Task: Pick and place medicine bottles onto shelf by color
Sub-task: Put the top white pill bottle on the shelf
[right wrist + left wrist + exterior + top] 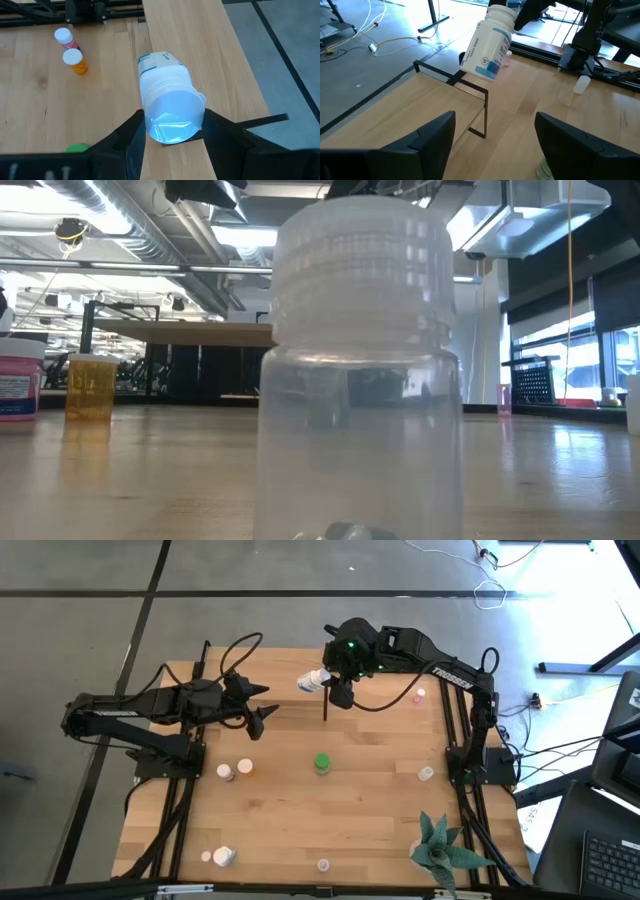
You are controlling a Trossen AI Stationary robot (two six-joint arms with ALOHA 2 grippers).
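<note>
Overhead, the right claw [338, 690] grips a white bottle [313, 680] by its cap end above the shelf [325, 700]; the left claw [262, 712], fingers apart and empty, waits beside it. Only the low view shows a clear bottle [360, 370] up close, a small object at its bottom, on the bench [150, 470].

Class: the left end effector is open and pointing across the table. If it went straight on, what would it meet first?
Probably the shelf, with the white bottle held above it by the right end effector; depth is unclear for the left end effector.
</note>
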